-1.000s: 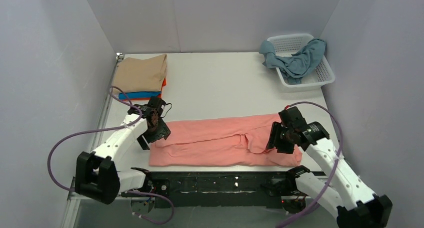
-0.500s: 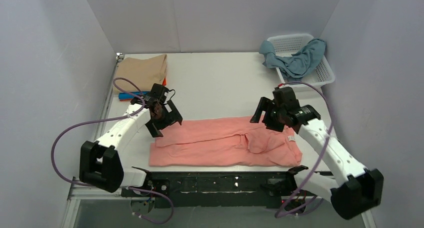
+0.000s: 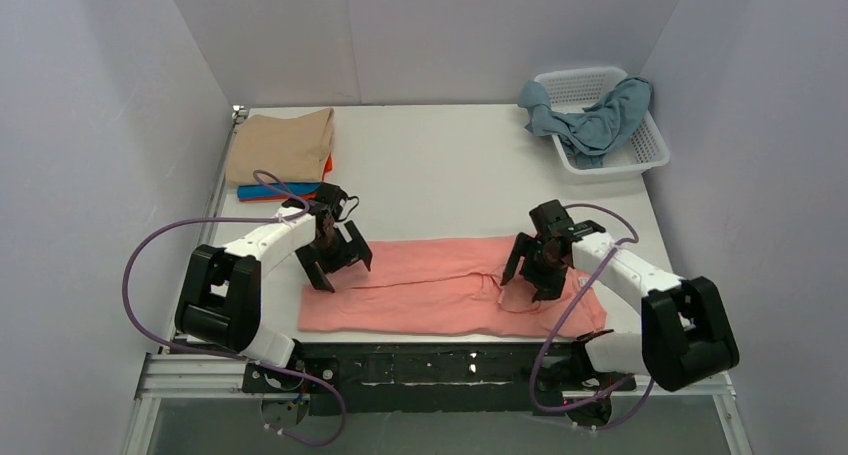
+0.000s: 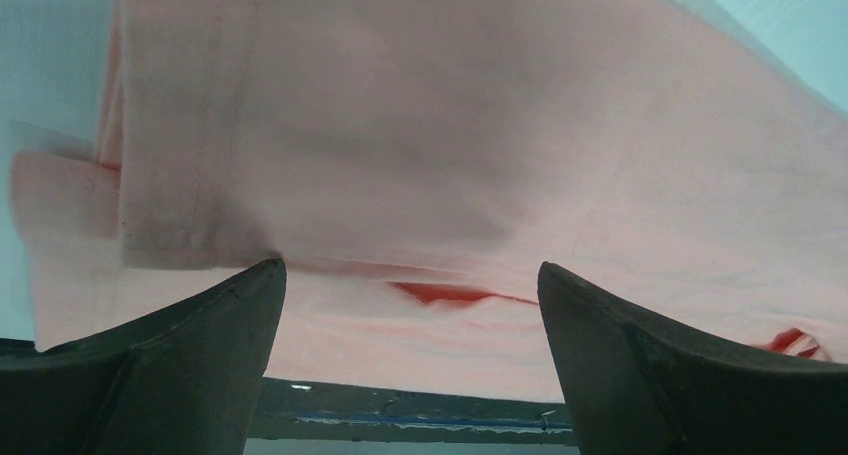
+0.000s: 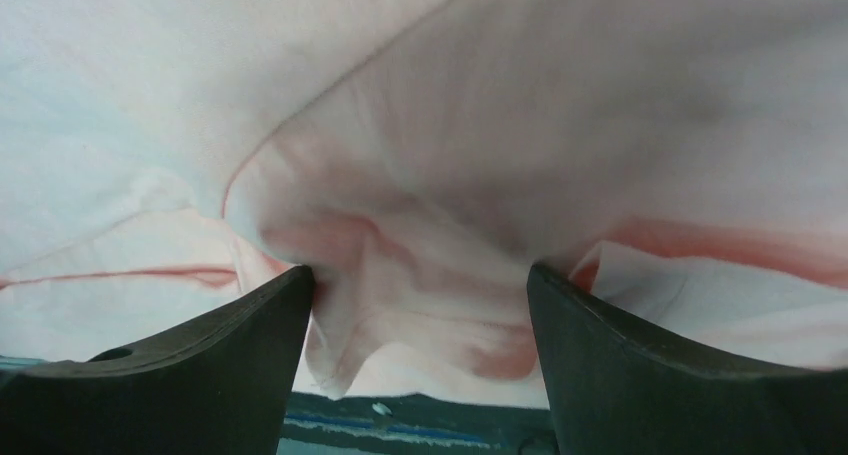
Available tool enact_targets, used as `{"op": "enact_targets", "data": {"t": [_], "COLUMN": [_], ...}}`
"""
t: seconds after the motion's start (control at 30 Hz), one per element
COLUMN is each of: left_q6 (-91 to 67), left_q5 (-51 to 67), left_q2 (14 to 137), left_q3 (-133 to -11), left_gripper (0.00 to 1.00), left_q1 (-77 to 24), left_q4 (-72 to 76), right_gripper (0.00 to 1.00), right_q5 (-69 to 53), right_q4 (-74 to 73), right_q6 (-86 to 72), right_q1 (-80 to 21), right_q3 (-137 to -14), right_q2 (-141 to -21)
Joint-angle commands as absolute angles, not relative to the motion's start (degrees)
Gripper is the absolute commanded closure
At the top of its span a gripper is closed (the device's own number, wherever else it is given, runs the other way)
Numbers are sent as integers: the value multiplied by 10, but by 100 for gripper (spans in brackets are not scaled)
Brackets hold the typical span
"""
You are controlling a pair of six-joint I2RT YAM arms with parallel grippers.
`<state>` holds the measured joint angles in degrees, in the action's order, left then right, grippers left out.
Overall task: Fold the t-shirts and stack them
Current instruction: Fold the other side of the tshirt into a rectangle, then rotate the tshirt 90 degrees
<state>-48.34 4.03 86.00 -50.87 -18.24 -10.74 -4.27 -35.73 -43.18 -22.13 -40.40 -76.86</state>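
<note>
A salmon pink t-shirt [image 3: 430, 290] lies folded into a long strip near the table's front edge. My left gripper [image 3: 342, 267] is low over its left end, open, with flat cloth [image 4: 450, 155] under its spread fingers. Over the right part of the shirt my right gripper [image 3: 530, 275] is open too; a rumpled fold of pink cloth [image 5: 430, 225] sits between its fingers, ungripped. At the back left is a stack of folded t-shirts: beige [image 3: 280, 145] on top, orange [image 3: 326, 165] and blue [image 3: 275, 191] beneath. A grey-blue t-shirt [image 3: 595, 120] hangs crumpled in the basket.
The white lattice basket [image 3: 655, 147] stands at the back right corner. Purple cables loop from both arms. A black rail [image 3: 430, 360] runs along the front edge, just below the pink shirt. Grey walls close in on both sides.
Both grippers opened wide and let go of the pink shirt's ends. They lifted, shifted slightly inward, and came back down low over the cloth.
</note>
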Motion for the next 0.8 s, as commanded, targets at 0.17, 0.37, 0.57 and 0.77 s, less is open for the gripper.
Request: {"op": "enact_targets", "data": {"t": [0.17, 0.37, 0.57, 0.77], "left_q6": [-476, -474, -467, -473], "left_q5": [8, -14, 0, 41], "left_q2": [858, 851, 853, 884], "left_q3": [-483, -492, -496, -490], "left_gripper": [2, 2, 2, 2], "left_q1": [-183, -183, -183, -184], "left_q4": [-177, -189, -173, -159], "right_gripper": [10, 9, 8, 9], "right_q5": [-36, -6, -32, -28], "right_q4": [-583, -617, -482, -363], "right_q6": [-581, -603, -585, -574], "right_q1": [-221, -220, -219, -207], "right_q3": [-343, -353, -346, -360], "right_q2": [-502, -390, -482, -650]}}
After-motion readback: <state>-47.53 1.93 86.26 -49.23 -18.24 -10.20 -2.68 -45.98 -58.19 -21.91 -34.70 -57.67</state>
